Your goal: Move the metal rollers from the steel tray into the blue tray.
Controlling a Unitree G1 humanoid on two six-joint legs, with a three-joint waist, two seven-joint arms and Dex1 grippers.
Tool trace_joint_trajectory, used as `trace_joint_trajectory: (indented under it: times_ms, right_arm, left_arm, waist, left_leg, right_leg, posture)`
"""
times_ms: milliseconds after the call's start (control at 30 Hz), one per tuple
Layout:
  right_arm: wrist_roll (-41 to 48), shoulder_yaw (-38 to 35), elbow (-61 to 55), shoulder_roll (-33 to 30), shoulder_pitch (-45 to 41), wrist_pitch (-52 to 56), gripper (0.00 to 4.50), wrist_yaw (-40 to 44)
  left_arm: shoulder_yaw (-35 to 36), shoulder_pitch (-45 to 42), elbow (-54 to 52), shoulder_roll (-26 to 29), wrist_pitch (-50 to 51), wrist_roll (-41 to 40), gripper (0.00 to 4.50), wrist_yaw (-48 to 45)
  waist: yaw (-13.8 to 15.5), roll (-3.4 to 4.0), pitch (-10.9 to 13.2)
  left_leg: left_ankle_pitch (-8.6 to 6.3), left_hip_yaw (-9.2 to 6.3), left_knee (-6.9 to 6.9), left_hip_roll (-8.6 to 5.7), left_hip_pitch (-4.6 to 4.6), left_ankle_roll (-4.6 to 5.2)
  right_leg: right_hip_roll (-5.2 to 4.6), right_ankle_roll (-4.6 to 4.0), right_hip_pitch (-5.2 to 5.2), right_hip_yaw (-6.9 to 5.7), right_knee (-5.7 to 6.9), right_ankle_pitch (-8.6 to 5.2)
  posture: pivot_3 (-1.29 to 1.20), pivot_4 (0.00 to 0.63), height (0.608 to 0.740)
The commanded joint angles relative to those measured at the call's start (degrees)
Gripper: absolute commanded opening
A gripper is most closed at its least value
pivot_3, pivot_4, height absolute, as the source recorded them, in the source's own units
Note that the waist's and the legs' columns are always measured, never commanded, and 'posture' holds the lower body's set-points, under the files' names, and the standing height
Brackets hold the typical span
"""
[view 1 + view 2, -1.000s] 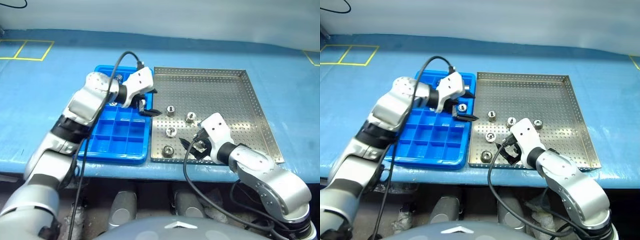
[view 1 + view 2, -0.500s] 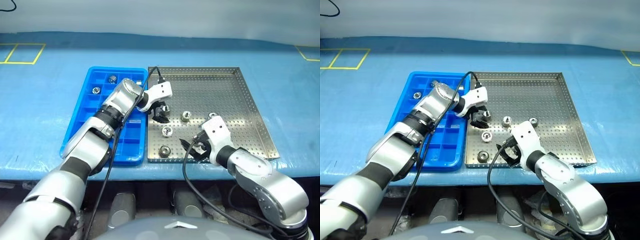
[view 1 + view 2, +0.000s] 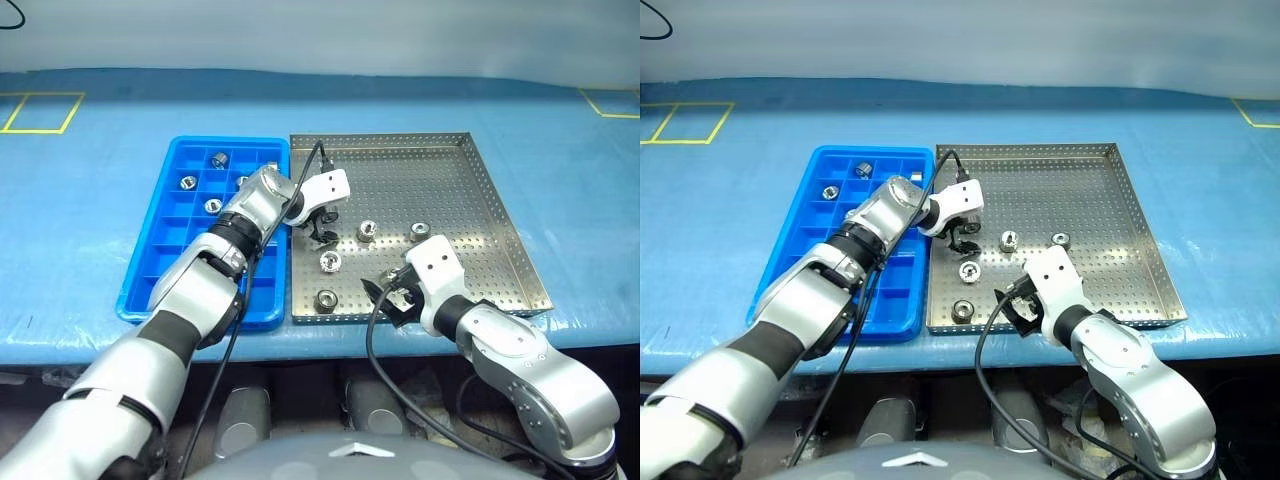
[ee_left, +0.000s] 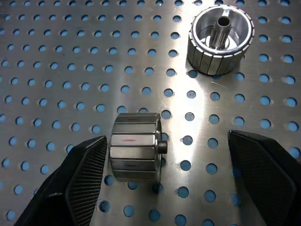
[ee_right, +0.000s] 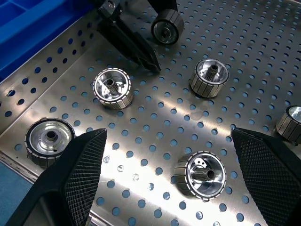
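The steel tray (image 3: 445, 175) lies to the right of the blue tray (image 3: 165, 265). Several metal rollers (image 3: 366, 231) stand scattered on its perforated floor. My left gripper (image 3: 320, 228) is low over the tray's left part, open. One roller (image 4: 136, 153) lies on its side between the gripper's fingers, close against one finger (image 4: 87, 172) and well apart from the other (image 4: 263, 169). A second roller (image 4: 220, 38) stands upright just beyond. My right gripper (image 3: 388, 293) hovers open over the tray's front, with rollers (image 5: 202, 173) on the floor below it and nothing in its jaws.
Several rollers (image 3: 187, 182) sit in far compartments of the blue tray. Both trays rest on a blue-covered table (image 3: 80, 220) with yellow tape marks (image 3: 40, 110) at the far left. A black cable (image 3: 300, 190) runs along my left arm.
My left gripper has moved right from over the blue tray's edge into the steel tray and sunk around a roller. The right gripper has stayed put. The camera view has shifted.
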Motion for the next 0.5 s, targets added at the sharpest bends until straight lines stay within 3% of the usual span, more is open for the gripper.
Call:
trace_joint_trajectory:
  times_ms: [33, 267, 500]
  right_arm:
    - [-0.3, -0.9, -1.9, 0.4, -0.2, -1.4, 4.50, -0.2]
    - [-0.7, -1.1, -1.9, 0.9, 0.0, -1.4, 4.50, -0.2]
    - [-0.7, -0.2, -1.1, 1.5, -1.5, -1.3, 4.50, 0.0]
  left_arm:
    - [0.4, -0.8, 2.8, -0.6, -0.2, 2.3, 3.65, 3.1]
    - [1.7, -1.9, 2.3, 0.5, -1.4, 3.2, 1.35, 2.5]
    - [10.4, -0.7, -11.1, 5.4, 2.8, -3.5, 1.30, 0.2]
  waist:
    - [0.0, 0.00, 0.0]
    - [-0.3, 0.00, 0.0]
    - [-0.5, 0.02, 0.0]
  left_leg:
    - [0.00, 0.00, 0.02, -0.01, -0.01, 0.00]
    - [0.00, 0.01, 0.05, -0.01, -0.01, 0.00]
    - [0.00, 0.03, 0.03, 0.02, -0.15, 0.00]
  right_leg:
    - [0.00, 0.02, 0.01, 0.01, -0.01, 0.01]
    - [0.00, 0.05, 0.00, 0.04, 0.01, 0.03]
    - [0.03, 0.04, -0.21, 0.07, 0.08, 0.04]
  posture:
    - [-0.14, 0.150, 0.740]
    - [-0.13, 0.150, 0.740]
    - [-0.09, 0.150, 0.740]
